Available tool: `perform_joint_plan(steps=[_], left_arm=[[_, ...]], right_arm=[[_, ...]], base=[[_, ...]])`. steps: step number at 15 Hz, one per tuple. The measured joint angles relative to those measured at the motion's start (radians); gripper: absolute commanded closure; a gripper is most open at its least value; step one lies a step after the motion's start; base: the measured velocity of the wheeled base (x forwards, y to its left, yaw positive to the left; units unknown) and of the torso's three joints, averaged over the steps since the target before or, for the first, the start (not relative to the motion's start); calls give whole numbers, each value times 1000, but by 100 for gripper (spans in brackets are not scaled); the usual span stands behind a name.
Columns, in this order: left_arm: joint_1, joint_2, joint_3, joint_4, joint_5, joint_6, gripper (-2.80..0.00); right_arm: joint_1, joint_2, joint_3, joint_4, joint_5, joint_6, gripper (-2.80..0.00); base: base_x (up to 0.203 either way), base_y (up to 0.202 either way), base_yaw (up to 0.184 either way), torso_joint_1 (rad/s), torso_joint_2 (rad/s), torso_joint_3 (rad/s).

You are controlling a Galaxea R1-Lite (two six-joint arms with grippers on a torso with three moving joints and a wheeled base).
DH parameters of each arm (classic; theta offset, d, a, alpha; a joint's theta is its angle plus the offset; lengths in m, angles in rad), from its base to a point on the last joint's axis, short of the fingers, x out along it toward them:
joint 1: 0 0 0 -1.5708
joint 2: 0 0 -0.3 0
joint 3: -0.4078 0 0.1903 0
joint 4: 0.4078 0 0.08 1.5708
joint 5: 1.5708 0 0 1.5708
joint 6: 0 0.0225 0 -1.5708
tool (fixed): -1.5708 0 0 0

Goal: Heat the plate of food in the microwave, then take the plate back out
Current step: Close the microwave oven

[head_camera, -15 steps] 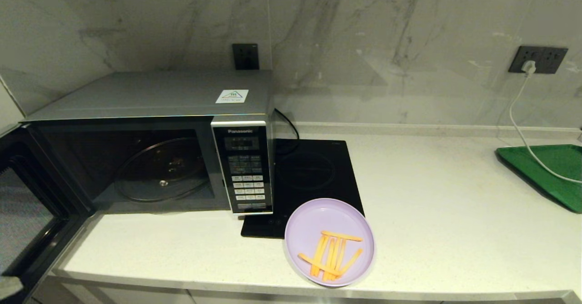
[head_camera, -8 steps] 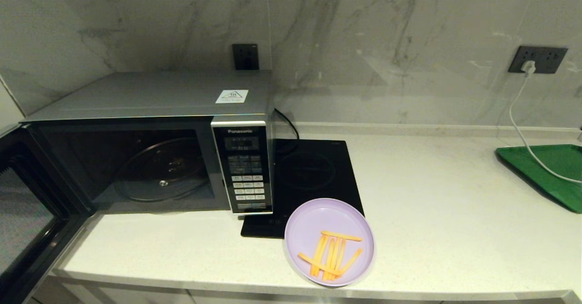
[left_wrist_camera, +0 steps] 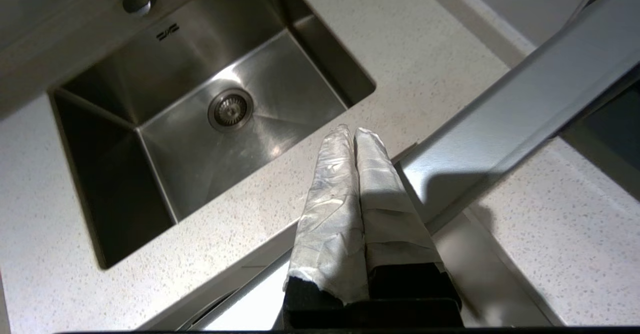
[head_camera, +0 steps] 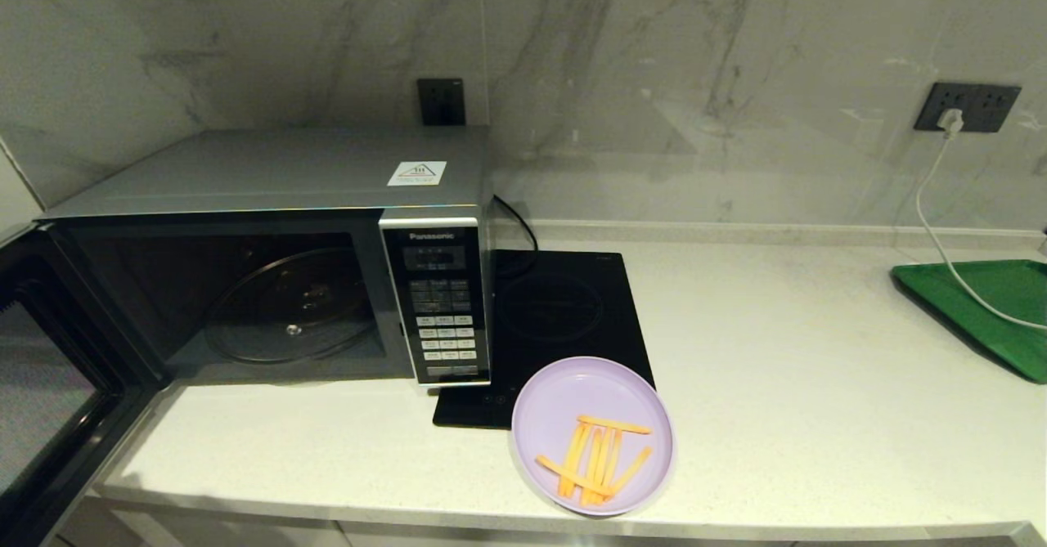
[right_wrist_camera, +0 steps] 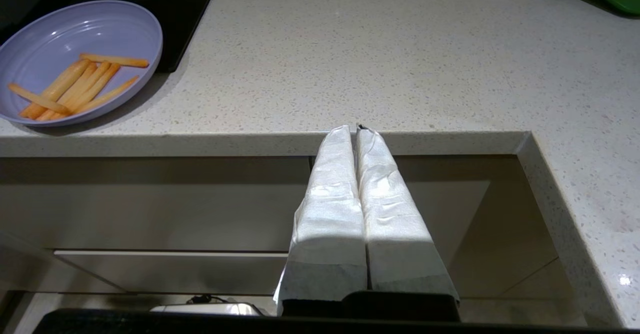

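The microwave stands at the counter's left with its door swung open towards me. Its glass turntable is bare. The lilac plate with orange fries rests near the counter's front edge, partly on the black hob. Neither gripper shows in the head view. My left gripper is shut and empty, hanging beside the open door's silver edge over the counter by the sink. My right gripper is shut and empty, low in front of the counter edge, right of the plate.
A steel sink lies left of the microwave door. A green tray sits at the far right with a white cable running across it from the wall socket. Cabinet fronts lie below the counter edge.
A grey bit of my left gripper at the head view's bottom-left corner one second ago has dropped out of sight. Plate, microwave and door have not moved.
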Motion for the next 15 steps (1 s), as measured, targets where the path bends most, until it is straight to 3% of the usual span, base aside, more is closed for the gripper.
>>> perform_joint_plan(steps=[12, 15], left_arm=[[4, 14, 92, -2, -24, -3, 0], [-44, 5, 99, 1, -23, -27, 0]], right_arm=[[0, 0, 0, 0, 0, 0, 0], [0, 0, 0, 0, 0, 0, 0]], base=[[0, 0, 0, 0, 0, 0], [0, 0, 0, 0, 0, 0]])
